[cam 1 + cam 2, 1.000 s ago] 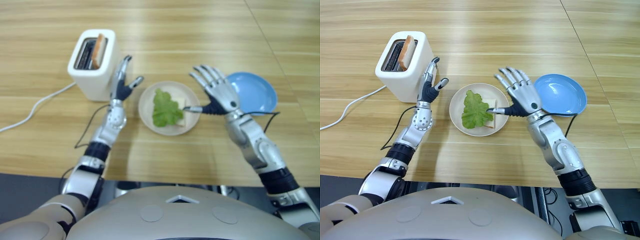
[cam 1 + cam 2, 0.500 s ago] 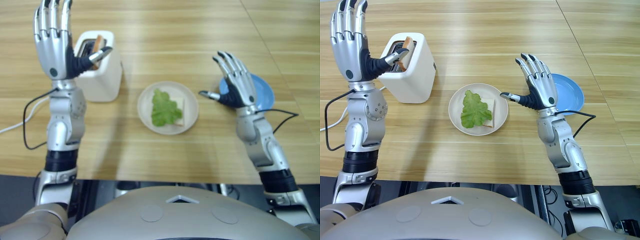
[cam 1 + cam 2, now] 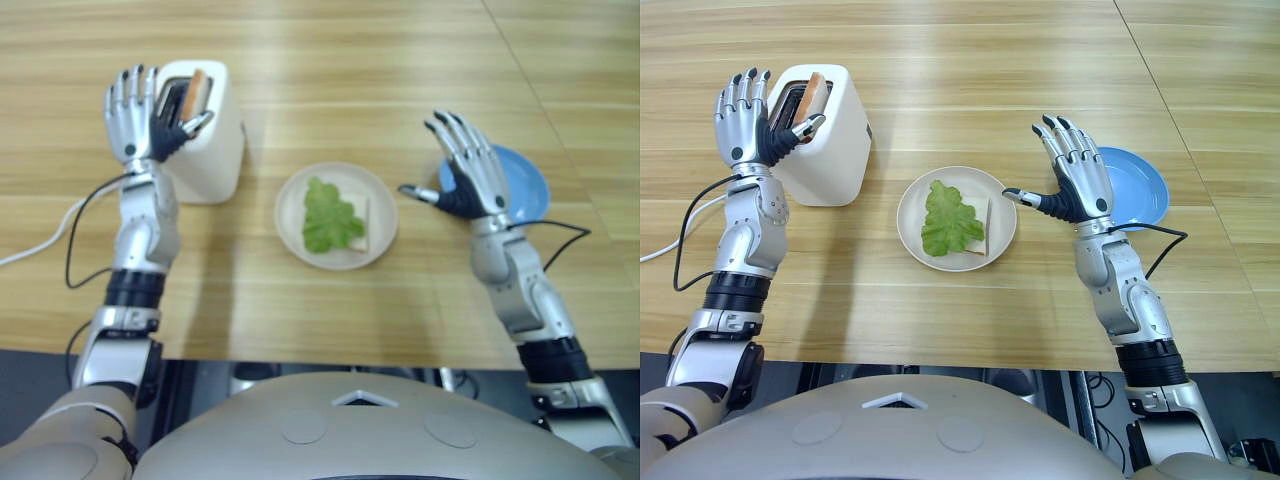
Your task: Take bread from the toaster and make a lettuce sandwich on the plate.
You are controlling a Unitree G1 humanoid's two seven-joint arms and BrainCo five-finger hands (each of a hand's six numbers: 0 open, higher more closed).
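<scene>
A white toaster (image 3: 830, 140) stands at the left with one slice of bread (image 3: 816, 92) upright in its slot. My left hand (image 3: 748, 128) is raised open just left of the toaster, its thumb near the slot. On the cream plate (image 3: 1002, 213) in the middle lies a bread slice (image 3: 979, 224) with a green lettuce leaf (image 3: 946, 218) on it. To the right of the plate my right hand (image 3: 1076, 180) is held open, palm towards the plate and thumb pointing at its rim, touching nothing.
A blue plate (image 3: 1140, 190) lies behind my right hand. The toaster's white cord (image 3: 670, 245) runs off to the left edge. The wooden table (image 3: 960, 60) stretches bare beyond the plates; its near edge is close to me.
My left hand rose from beside the plate to high left of the toaster, then came down closer to the slot. My right hand drew back right from the plate and is now almost still.
</scene>
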